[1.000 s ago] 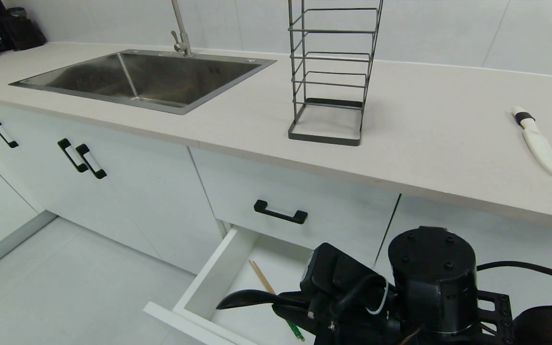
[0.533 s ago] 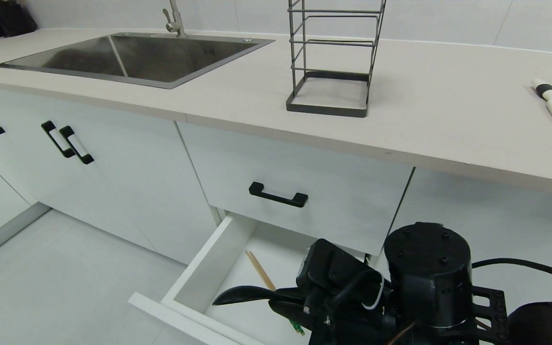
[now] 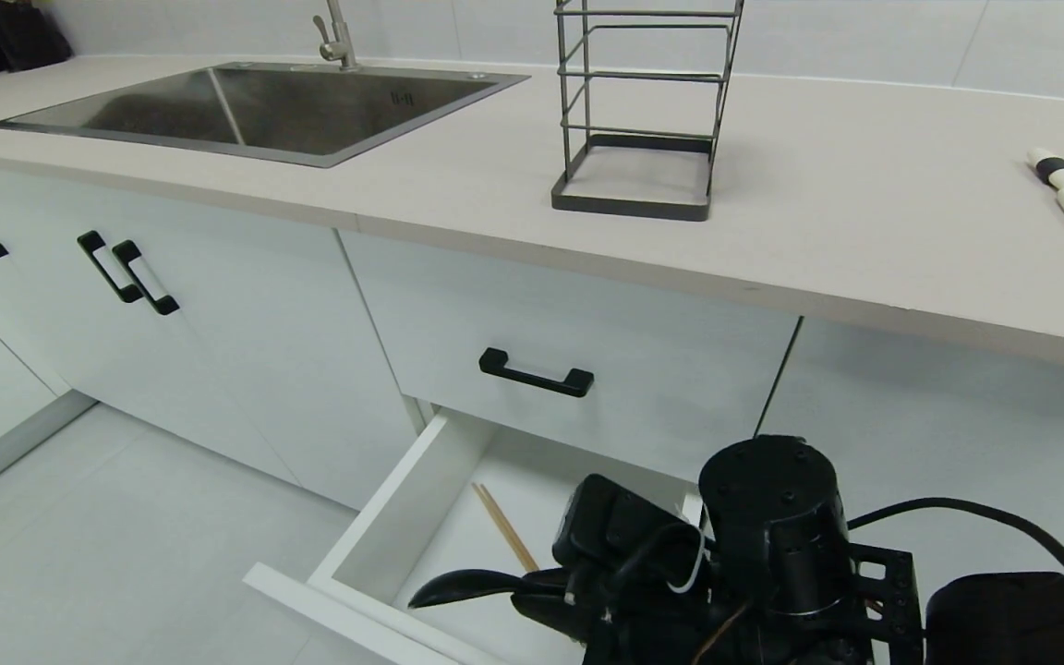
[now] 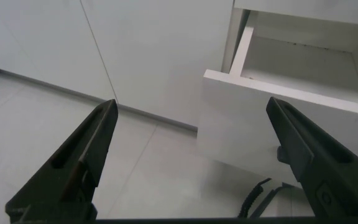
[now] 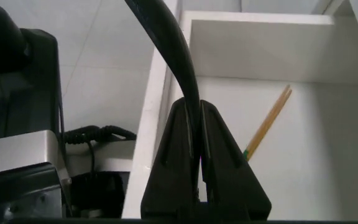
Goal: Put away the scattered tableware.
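Black spoon point(image 3: 460, 586) clamped in right fingers point(image 5: 225, 155) above open drawer point(image 3: 377, 543), left fingers point(image 4: 82, 158) spread wide

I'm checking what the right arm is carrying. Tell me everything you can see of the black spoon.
The glossy black, plastic-looking spoon has a slim curved handle widening into a shallow oval bowl. The right claw is shut on the handle's end, holding it roughly level, bowl toward the robot's left, above the open white drawer's front. Only the claw seems to touch it.
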Tool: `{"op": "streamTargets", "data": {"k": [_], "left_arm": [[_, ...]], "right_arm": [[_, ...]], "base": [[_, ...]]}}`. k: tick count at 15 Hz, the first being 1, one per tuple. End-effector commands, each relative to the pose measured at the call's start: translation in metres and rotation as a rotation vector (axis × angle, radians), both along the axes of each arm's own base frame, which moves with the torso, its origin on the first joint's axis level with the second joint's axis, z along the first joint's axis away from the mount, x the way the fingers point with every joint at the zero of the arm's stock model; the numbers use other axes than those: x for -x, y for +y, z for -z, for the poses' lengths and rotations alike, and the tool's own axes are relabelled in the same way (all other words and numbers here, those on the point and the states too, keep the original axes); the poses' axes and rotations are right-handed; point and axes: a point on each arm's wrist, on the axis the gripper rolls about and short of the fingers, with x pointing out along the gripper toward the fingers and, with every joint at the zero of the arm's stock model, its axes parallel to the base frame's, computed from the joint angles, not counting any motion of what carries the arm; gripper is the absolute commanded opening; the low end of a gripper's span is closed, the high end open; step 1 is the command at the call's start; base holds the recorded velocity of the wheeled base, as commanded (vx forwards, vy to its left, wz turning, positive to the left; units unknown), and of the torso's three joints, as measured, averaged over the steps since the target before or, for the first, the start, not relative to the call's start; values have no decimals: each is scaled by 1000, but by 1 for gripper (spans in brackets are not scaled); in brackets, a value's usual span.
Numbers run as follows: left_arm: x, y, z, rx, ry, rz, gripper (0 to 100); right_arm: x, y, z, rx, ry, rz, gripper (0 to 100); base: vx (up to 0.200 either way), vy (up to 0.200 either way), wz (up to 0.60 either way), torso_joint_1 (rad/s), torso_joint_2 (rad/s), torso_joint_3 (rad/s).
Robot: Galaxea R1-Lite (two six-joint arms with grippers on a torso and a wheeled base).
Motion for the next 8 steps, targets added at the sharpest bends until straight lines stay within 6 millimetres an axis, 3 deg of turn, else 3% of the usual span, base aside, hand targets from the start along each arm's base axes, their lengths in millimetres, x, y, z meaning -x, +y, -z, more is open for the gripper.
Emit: {"op": "streamTargets", "data": {"k": [1, 3, 5, 8], "left_arm": [[0, 0, 0, 0, -1, 0, 100], [0, 0, 0, 0, -1, 0, 100], [0, 0, 0, 0, -1, 0, 100], [0, 0, 0, 0, 0, 0, 100]], "right_arm": [[-2, 13, 1, -17, -15, 55, 0], [0, 23, 4, -12, -26, 78, 0], [-13, 43, -3, -49, -61, 155, 0], [-26, 52, 11, -19, -52, 228, 0]], "base": [[0, 0, 0, 0, 0, 0], [0, 0, 0, 0, 0, 0], [0, 0, 0, 0, 0, 0], [0, 0, 0, 0, 0, 0]]}}
